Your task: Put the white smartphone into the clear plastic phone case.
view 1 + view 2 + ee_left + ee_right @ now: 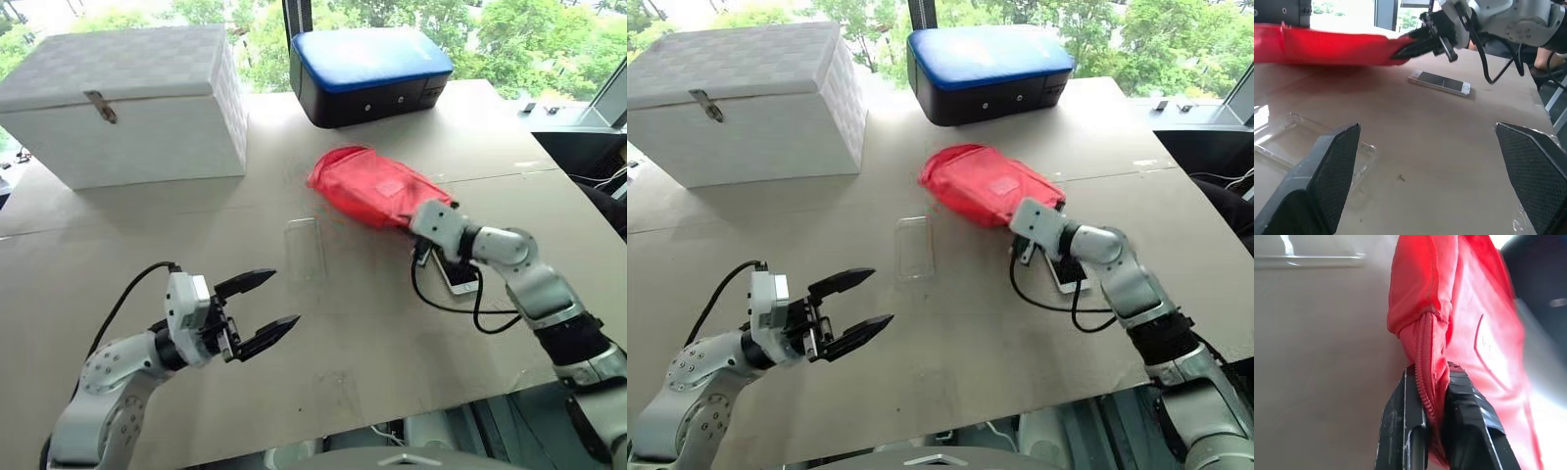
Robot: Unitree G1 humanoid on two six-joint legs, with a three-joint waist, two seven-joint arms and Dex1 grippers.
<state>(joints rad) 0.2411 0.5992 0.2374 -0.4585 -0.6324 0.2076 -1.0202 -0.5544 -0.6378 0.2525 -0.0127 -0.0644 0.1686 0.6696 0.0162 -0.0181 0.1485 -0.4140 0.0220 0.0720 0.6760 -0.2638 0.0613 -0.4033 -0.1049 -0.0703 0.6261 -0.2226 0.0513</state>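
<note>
Right gripper (1436,426): the two black fingers are pinched together on the zippered edge of the red pouch (377,186), fabric caught between the pads. Left gripper (257,311): fingers spread wide, holding nothing, hovering above the table (392,333) on the near side of the clear plastic phone case (305,250). The white smartphone (458,276) lies flat, screen up, on the table just beside the pouch's near end and partly under the right forearm; its long axis runs near-to-far with a slight slant, roughly parallel to the case, which also lies lengthwise away from the robot. The two are well apart. Judgement: the step in hand is clearing the pouch away from the phone; insertion has not begun. The next move calls for drawing the pouch aside without dragging the phone, then releasing it and taking the phone by its long edges.
</note>
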